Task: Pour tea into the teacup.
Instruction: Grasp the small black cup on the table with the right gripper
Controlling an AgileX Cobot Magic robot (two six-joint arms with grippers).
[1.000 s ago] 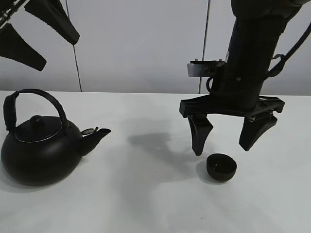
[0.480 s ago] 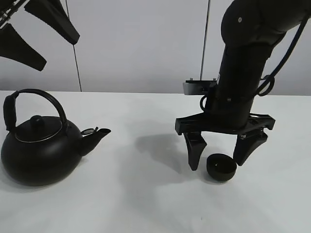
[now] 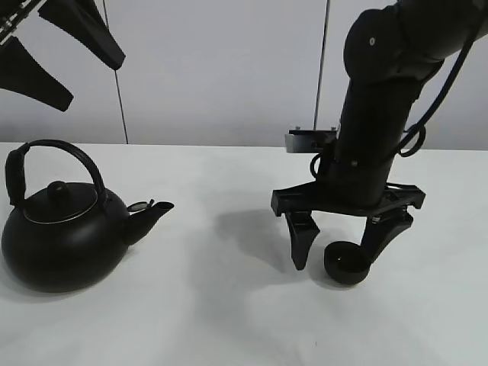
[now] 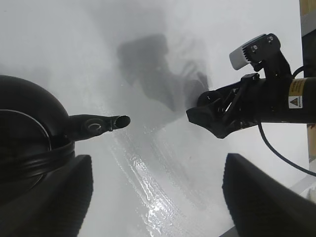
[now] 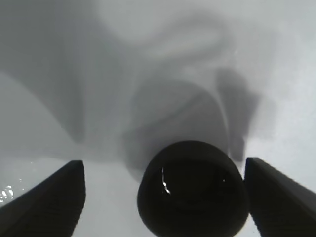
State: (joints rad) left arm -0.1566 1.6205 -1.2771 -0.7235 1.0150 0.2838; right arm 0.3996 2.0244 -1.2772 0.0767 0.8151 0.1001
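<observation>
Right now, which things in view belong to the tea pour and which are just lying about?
Job: teacup, between the fingers of the open right gripper; kettle; left gripper, open above the kettle.
Just there: white table; wall panels behind.

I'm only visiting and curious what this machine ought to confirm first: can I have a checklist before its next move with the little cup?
1. Teacup upright, mouth up: ok.
2. Right jaws open, one either side of teacup: ok.
3. Teacup centred between them: not ok, nearer one jaw.
4. Kettle upright, spout towards teacup: ok.
5. Left jaws open, empty, raised above kettle: ok.
6. Tea inside kettle: cannot tell, lid on.
</observation>
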